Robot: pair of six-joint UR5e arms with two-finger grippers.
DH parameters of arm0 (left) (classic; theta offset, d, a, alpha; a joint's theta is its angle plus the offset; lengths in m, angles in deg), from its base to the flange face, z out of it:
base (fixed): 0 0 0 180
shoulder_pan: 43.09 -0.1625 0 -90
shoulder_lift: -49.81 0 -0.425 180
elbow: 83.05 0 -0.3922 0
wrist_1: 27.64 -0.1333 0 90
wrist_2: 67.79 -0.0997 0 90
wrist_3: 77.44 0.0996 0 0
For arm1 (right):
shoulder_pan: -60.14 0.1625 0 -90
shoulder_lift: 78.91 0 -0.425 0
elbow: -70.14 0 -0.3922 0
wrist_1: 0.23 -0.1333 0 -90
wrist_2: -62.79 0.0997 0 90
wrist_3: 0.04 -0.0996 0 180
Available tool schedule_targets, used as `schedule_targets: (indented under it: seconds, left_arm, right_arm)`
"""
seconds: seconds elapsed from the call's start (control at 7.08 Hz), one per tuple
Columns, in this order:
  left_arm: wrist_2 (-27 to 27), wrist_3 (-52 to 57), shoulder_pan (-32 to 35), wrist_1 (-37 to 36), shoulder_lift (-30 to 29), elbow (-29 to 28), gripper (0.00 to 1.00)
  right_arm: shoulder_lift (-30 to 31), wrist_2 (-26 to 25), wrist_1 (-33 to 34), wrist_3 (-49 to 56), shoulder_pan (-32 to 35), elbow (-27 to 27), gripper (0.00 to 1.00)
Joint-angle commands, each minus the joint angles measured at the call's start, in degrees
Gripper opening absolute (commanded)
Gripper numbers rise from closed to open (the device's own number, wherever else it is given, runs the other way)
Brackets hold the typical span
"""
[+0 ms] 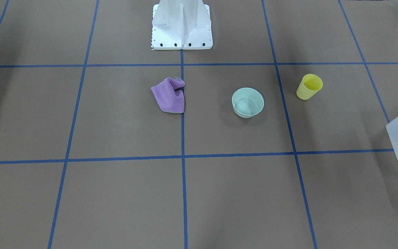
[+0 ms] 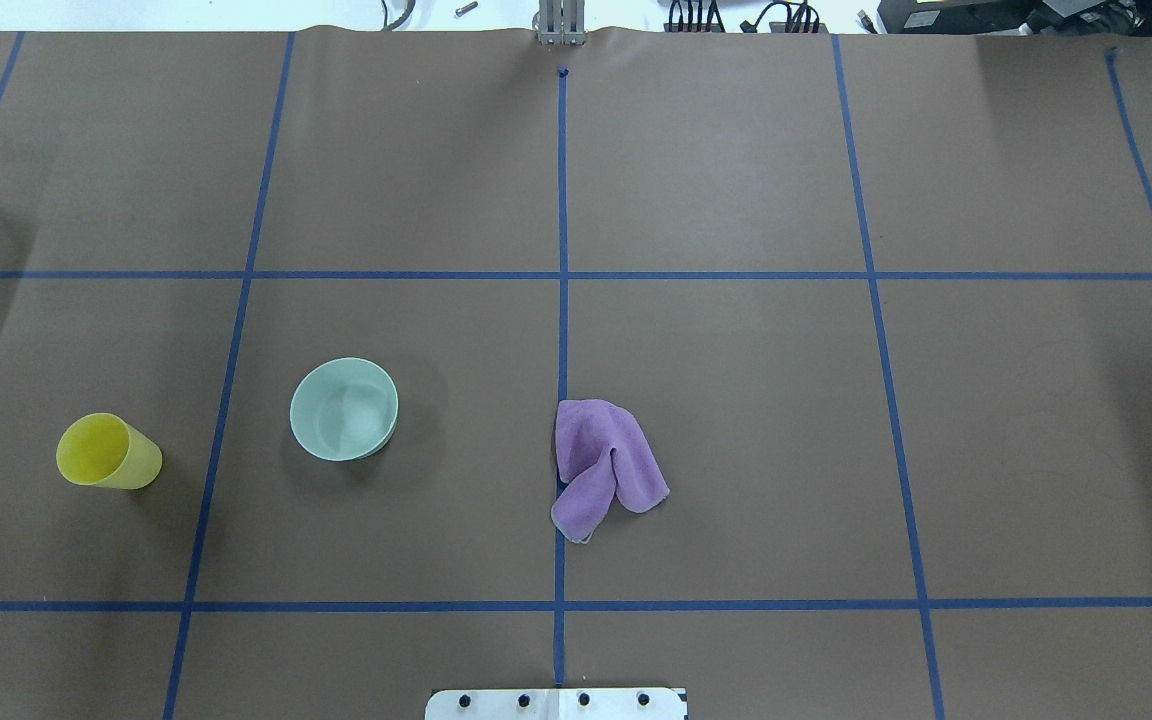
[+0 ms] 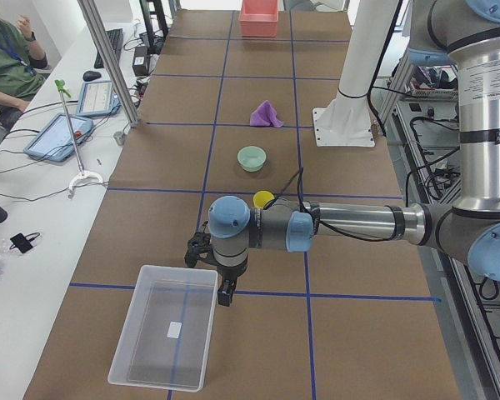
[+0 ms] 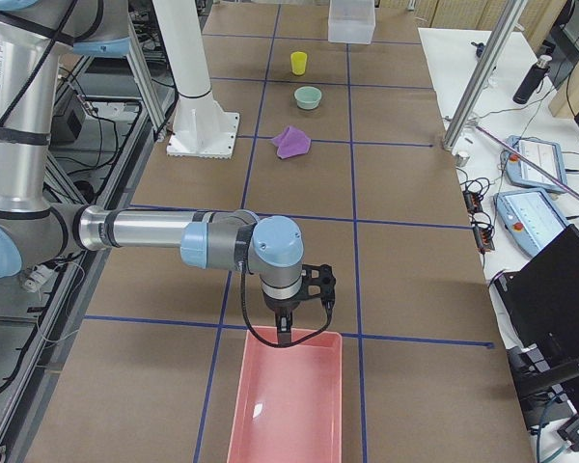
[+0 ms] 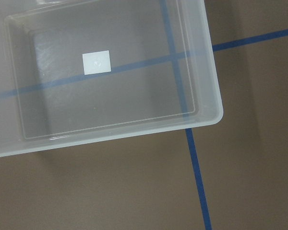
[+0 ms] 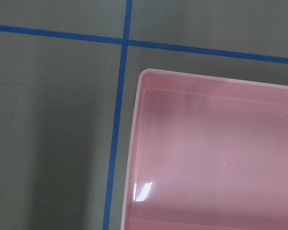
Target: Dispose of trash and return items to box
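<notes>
The yellow cup [image 1: 309, 87] stands upright on the brown table; it also shows in the overhead view [image 2: 108, 452]. The mint-green bowl [image 1: 247, 102] sits upright beside it, empty, and shows in the overhead view [image 2: 344, 408]. The frosted box [image 3: 167, 329] lies empty at the table's left end, with its rim in the left wrist view [image 5: 134, 129]. My left gripper [image 3: 208, 271] hangs over the box's corner; I cannot tell if it is open. My right gripper [image 4: 304, 304] hangs over a pink tub [image 4: 288, 400]; I cannot tell its state either.
A crumpled purple cloth [image 1: 169, 95] lies near the table's middle, in front of the white robot base [image 1: 181, 27]. The pink tub [image 6: 206, 158] is empty. An operator and tablets are at a side desk [image 3: 33, 125].
</notes>
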Motion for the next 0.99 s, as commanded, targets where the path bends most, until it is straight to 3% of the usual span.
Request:
schedule_targets:
  seconds: [0.0,0.42,0.56,0.71,0.85]
  left_arm:
    - [0.0,0.0,0.1,0.0,0.0,0.1,0.98]
    - [0.7,-0.6,0.1,0.0,-0.2,1.1,0.98]
    - [3.5,-0.7,0.1,0.5,-0.7,2.2,0.98]
    - [4.5,-0.5,0.1,4.5,-1.0,4.1,0.98]
    - [6.5,-6.0,-0.1,9.4,-3.9,4.8,0.98]
  right_arm:
    - [0.2,-0.2,0.0,0.1,0.0,-0.2,1.00]
    - [-2.0,1.2,-0.9,-0.8,-0.4,-4.3,1.00]
    - [-3.8,1.8,-3.1,-0.9,-0.6,-3.5,1.00]
    - [-4.1,6.6,-4.2,-0.4,-0.5,-3.8,1.00]
    - [-2.9,7.7,-6.8,-0.1,-0.5,-3.4,1.00]
